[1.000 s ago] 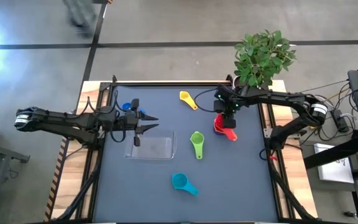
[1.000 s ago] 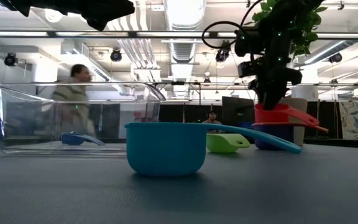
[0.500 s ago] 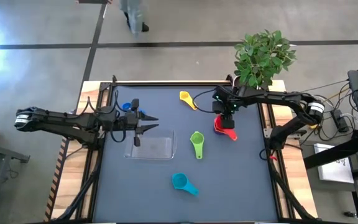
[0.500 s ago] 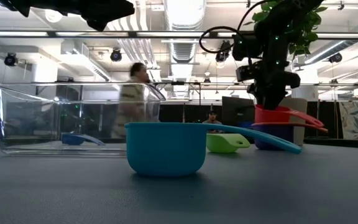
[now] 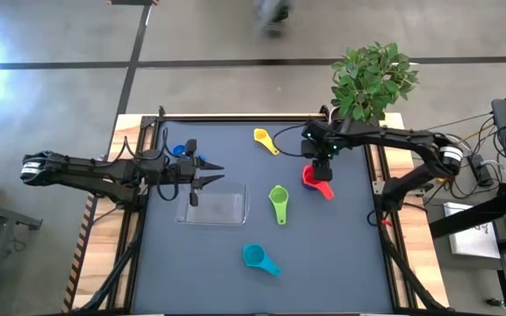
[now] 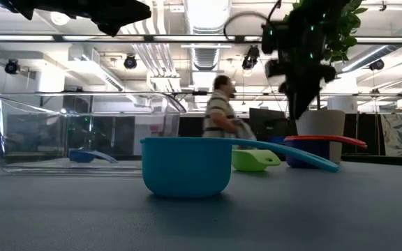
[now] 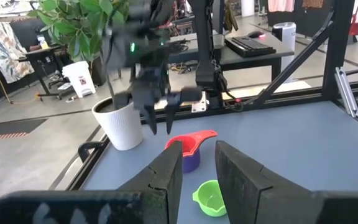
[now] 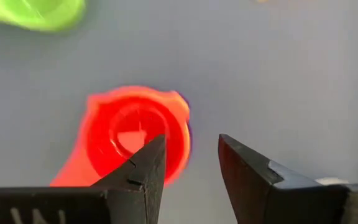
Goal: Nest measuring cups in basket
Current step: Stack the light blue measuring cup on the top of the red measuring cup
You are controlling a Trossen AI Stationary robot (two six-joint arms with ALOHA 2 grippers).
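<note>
A red measuring cup (image 5: 315,181) sits nested in a purple one (image 6: 304,155) at the table's far right. My right gripper (image 5: 323,160) hangs open just above them, pointing steeply down, with nothing between its fingers. The green cup (image 5: 278,200), teal cup (image 5: 256,257) and yellow cup (image 5: 263,139) lie apart on the dark mat. A blue cup (image 5: 180,151) lies beyond the clear basket (image 5: 213,208). My left gripper (image 5: 207,174) is held level over the basket's far left edge, open and empty.
A plant in a white pot (image 5: 372,79) stands at the far right corner, close behind my right arm. The teal cup (image 6: 187,167) is nearest the front edge. A person (image 6: 222,111) walks in the room beyond the table.
My right gripper has risen clear of the red cup. The red cup, which stood high on the purple cup, now sits sunk low inside it with only its rim and handle showing.
</note>
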